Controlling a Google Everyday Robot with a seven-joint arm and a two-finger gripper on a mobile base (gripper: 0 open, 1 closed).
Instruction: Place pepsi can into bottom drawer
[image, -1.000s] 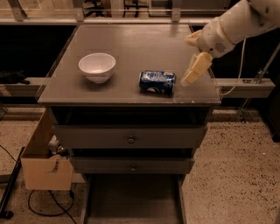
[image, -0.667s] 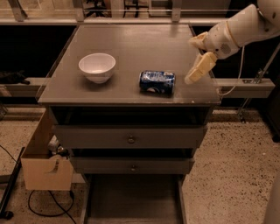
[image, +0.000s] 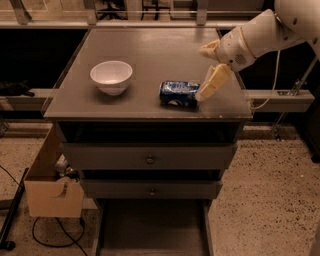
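Note:
The pepsi can (image: 178, 94) lies on its side on the cabinet top (image: 150, 55), near the front edge, right of centre. My gripper (image: 203, 73) hangs just to the right of the can with its cream fingers (image: 213, 82) spread open and empty. The lower finger's tip is close to the can's right end. The bottom drawer (image: 150, 226) is pulled out at floor level below the cabinet, and its flat floor is bare.
A white bowl (image: 111, 76) stands on the left of the cabinet top. Two shut drawer fronts with round knobs (image: 150, 159) sit above the open tray. A cardboard box (image: 52, 195) and cables lie on the floor at the left.
My gripper has moved left and slightly down, towards the can's right end. The can and the bowl have not moved.

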